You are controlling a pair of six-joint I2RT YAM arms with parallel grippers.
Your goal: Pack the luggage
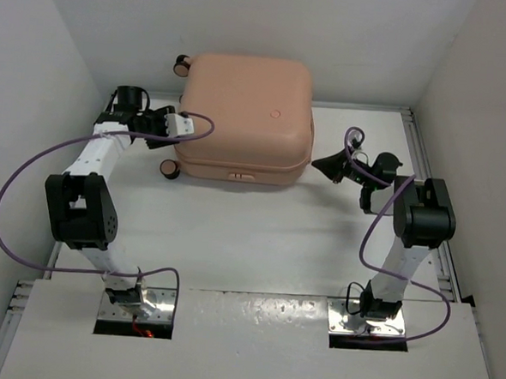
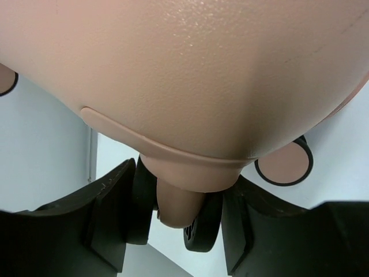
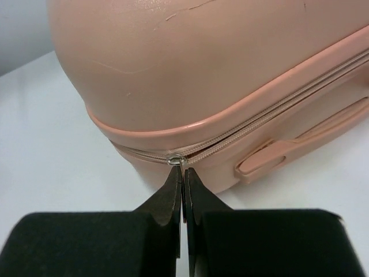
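Observation:
The luggage (image 1: 245, 112) is a salmon-pink hard-shell suitcase lying flat and closed at the back of the table. My left gripper (image 1: 178, 125) is at its left side. In the left wrist view the fingers (image 2: 109, 213) clasp a pink caster with dark twin wheels (image 2: 199, 228) under the shell (image 2: 184, 75). My right gripper (image 1: 326, 166) is at the suitcase's front right corner. Its jaws (image 3: 183, 170) are pressed together on the thin metal zipper pull, just below the silver slider (image 3: 176, 157) on the seam of the luggage (image 3: 190, 69).
Two more wheels (image 1: 182, 64) (image 1: 169, 169) stick out on the suitcase's left side. A pink side handle (image 3: 300, 144) lies along the right end face, right of the slider in the right wrist view. White walls close in the table on the left, back and right. Purple cables loop from both arms.

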